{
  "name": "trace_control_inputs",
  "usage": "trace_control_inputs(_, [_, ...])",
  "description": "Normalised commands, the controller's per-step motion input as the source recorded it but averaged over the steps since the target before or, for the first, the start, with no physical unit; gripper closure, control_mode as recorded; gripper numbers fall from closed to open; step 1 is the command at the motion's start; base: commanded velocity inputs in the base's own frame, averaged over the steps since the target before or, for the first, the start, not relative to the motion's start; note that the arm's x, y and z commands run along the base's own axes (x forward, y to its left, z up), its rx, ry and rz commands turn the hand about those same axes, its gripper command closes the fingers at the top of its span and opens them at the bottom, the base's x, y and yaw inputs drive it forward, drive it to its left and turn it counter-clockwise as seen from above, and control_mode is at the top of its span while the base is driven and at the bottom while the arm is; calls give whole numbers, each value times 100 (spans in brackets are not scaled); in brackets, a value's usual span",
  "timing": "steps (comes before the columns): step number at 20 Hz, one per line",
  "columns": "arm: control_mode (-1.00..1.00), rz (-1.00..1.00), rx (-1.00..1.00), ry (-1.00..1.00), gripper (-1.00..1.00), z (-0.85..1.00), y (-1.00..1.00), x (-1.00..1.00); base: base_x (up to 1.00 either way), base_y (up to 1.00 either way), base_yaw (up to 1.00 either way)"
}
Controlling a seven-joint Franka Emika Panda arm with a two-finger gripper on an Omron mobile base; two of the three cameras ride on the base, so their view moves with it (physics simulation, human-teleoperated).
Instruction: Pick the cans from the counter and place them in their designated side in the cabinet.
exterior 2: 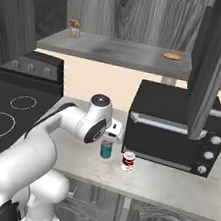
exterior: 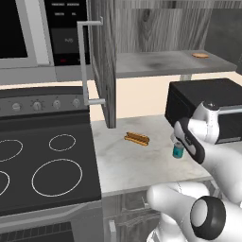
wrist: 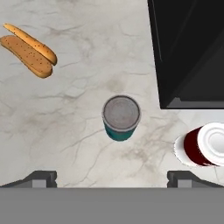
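1. Right under my hand camera, the teal can (wrist: pixel 121 118) is standing upright on the marbled counter (wrist: pixel 78 131), and I am looking straight down at its silver top.
2. My gripper (wrist: pixel 112 177) is hanging above that can with its two fingers (wrist: pixel 41 178) spread wide apart, holding nothing and touching nothing.
3. I am seeing the red can (wrist: pixel 203 146) standing near the teal can, a little apart from it, close to the front of the black oven (wrist: pixel 188 52).
4. From the right base view, the teal can (exterior 2: pixel 106 149) and the red can (exterior 2: pixel 128 162) are standing side by side on the counter (exterior 2: pixel 171 188), just in front of the black oven (exterior 2: pixel 175 128).
5. I am seeing a hot dog in a bun (wrist: pixel 28 50) lying flat on the counter, well apart from both cans.
6. From the left base view, the hot dog (exterior: pixel 136 138) is lying between the stovetop (exterior: pixel 42 170) and the teal can (exterior: pixel 178 150).
7. I am looking up at the grey cabinet (exterior 2: pixel 116 53) above the counter, with its door (exterior: pixel 101 61) standing open.
8. On the cabinet shelf I am seeing another small can (exterior 2: pixel 74 28) at one end and a flat tan thing (exterior 2: pixel 172 56) at the other; I cannot tell what it is.
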Motion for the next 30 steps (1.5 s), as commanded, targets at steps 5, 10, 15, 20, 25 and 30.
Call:
trace_control_inputs(5, [-100,0,0,0,-100,-7,0,13,0,0,0])
trace_control_inputs(10, [-100,0,0,0,-100,-8,0,11,0,0,0])
trace_control_inputs(15, [-100,0,0,0,-100,-9,0,8,0,0,0])
trace_control_inputs(20, [-100,0,0,0,-100,-11,0,8,0,0,0])
trace_control_inputs(25, [-100,0,0,0,-100,-12,0,8,0,0,0])
trace_control_inputs(30, [-100,0,0,0,-100,-10,-1,7,0,0,0])
